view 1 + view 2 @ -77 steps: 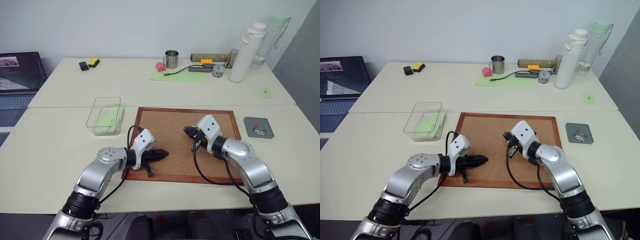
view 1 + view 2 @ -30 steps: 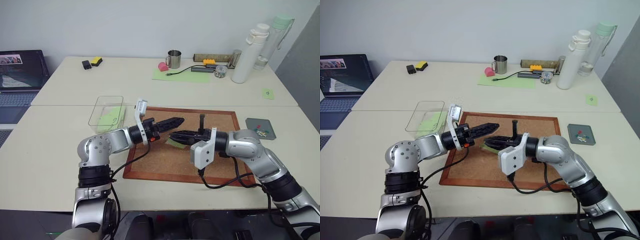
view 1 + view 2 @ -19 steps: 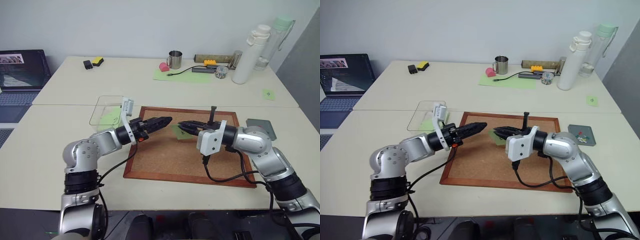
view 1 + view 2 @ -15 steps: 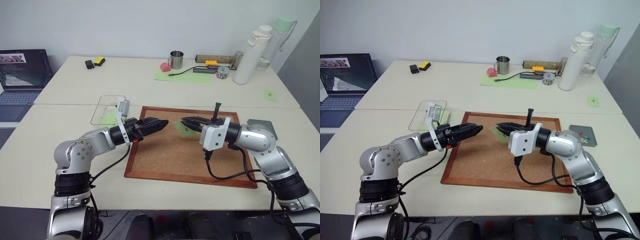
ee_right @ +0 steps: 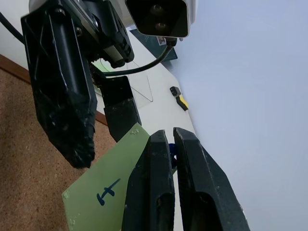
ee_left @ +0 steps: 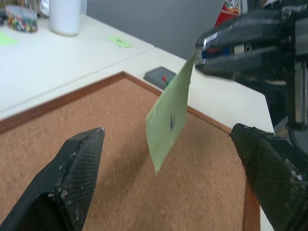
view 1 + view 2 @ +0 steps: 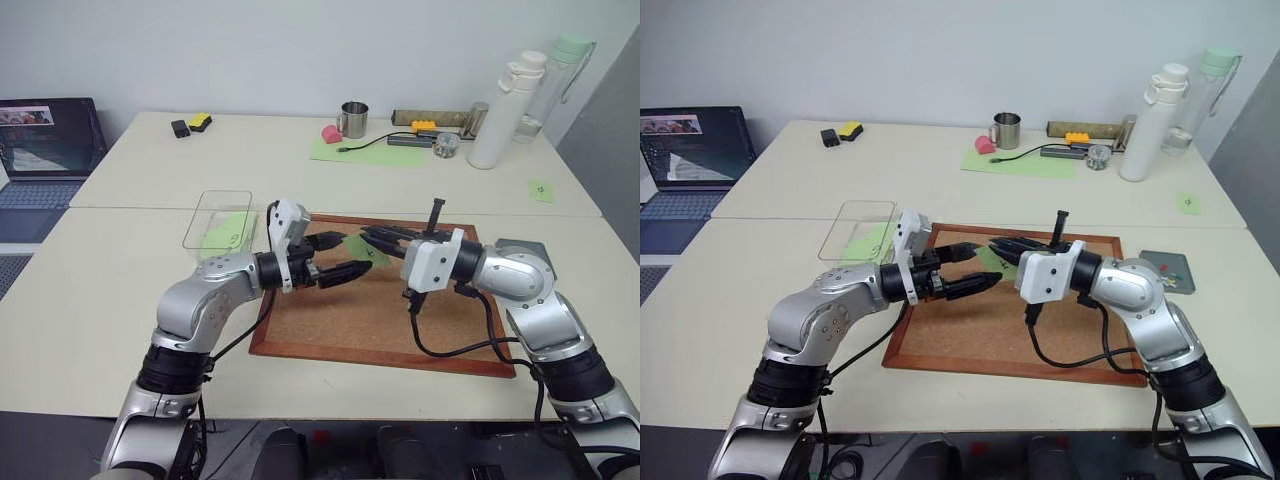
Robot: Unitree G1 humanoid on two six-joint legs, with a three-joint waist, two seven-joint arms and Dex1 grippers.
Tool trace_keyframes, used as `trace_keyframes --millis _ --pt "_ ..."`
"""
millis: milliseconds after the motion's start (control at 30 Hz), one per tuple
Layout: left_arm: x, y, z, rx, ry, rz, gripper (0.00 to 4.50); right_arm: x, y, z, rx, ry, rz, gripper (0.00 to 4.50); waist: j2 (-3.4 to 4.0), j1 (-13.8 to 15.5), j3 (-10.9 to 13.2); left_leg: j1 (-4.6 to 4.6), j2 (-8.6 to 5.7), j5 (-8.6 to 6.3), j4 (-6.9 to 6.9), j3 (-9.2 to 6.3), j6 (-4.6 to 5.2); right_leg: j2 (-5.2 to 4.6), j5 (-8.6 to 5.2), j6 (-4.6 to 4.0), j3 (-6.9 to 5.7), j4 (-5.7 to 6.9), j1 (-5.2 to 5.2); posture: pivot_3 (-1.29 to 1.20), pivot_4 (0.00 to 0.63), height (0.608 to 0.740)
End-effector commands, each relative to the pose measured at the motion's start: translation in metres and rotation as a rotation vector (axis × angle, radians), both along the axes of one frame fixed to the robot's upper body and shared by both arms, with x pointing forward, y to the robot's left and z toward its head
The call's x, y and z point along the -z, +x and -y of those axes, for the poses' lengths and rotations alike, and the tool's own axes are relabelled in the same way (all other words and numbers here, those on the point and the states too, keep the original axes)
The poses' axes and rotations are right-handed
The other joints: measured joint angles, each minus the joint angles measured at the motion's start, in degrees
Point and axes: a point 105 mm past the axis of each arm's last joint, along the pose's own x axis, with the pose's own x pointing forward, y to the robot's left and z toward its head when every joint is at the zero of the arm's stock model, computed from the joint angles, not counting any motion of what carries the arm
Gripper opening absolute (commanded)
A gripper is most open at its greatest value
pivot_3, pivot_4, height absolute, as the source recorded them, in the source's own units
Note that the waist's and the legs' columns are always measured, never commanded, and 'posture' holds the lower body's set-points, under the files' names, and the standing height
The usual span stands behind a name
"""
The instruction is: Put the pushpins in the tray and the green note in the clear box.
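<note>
Silver-grey arms, white wrist housings, black textured tool fingers (image 6: 72, 183), black cables.

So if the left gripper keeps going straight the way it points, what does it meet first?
Most likely the green note, pinched by the right gripper and hanging between the left gripper's open fingers. Behind it comes the right gripper itself, though depth is hard to judge.

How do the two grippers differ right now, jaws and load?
The right gripper is shut on the green note, pinching its top edge; the left gripper is open and holds nothing. In the left wrist view the note hangs between the left fingers, untouched. Both hang level over the cork board, tips facing.
</note>
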Motion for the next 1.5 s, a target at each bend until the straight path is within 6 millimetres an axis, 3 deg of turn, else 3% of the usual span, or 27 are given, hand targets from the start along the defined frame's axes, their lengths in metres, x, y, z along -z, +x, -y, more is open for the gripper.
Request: trace_keyframes --millis 33,133,233,933,1133,1267,1500 --pt "-0.009 -0.001 0.01 0.035 -0.014 0.052 4.45 -0.015 -0.011 -0.009 -0.039 0.056 0.029 0.0 0.0 0.0 0.0 0.0 0.0 0.0 0.0 0.0 0.0 0.0 0.0 0.0 0.0 0.0 0.0 0.0 0.15 0.74" --pt "-0.013 -0.001 0.012 0.045 -0.032 0.06 4.45 -0.014 -0.011 -0.012 -0.041 0.063 0.019 0.0 0.0 0.0 0.0 -0.01 0.0 0.0 0.0 0.0 0.0 0.0 0.0 0.0 0.0 0.0 0.0 0.0 0.15 0.74" --pt "-0.014 -0.002 0.014 0.052 -0.045 0.056 4.05 -0.014 -0.012 -0.013 -0.04 0.066 0.013 0.0 0.0 0.0 0.0 0.0 0.0 0.0 0.0 -0.01 0.0 0.01 0.0 0.0 -0.02 0.0 0.0 0.0 0.15 0.74" --pt "-0.013 -0.007 0.013 0.074 -0.054 -0.011 0.15 -0.01 -0.008 -0.009 -0.014 0.061 0.003 0.0 0.0 0.0 0.0 -0.01 0.0 0.0 0.0 -0.01 0.0 0.13 0.0 0.0 -0.02 0.0 0.0 0.0 0.15 0.74" --pt "-0.009 -0.006 0.011 0.063 -0.045 -0.041 0.06 -0.01 -0.008 -0.009 -0.012 0.059 0.003 0.0 0.0 0.0 0.0 -0.01 0.0 0.0 0.0 -0.01 0.0 0.13 0.0 0.0 -0.02 0.0 0.0 0.0 0.15 0.74" --pt "0.012 0.019 -0.001 -0.104 0.016 -0.097 0.06 -0.01 -0.008 -0.008 -0.009 0.06 0.004 0.0 0.0 0.0 0.0 0.0 0.0 0.0 0.0 -0.02 0.0 0.13 0.0 0.0 -0.01 0.0 0.0 0.0 0.15 0.74" --pt "0.009 0.016 0.0 -0.078 0.004 -0.101 0.06 -0.01 -0.007 -0.002 0.017 0.075 -0.006 0.0 -0.01 0.0 0.0 -0.02 0.0 0.0 -0.01 -0.03 0.0 0.13 0.0 0.0 -0.03 -0.01 -0.01 0.0 0.15 0.74"
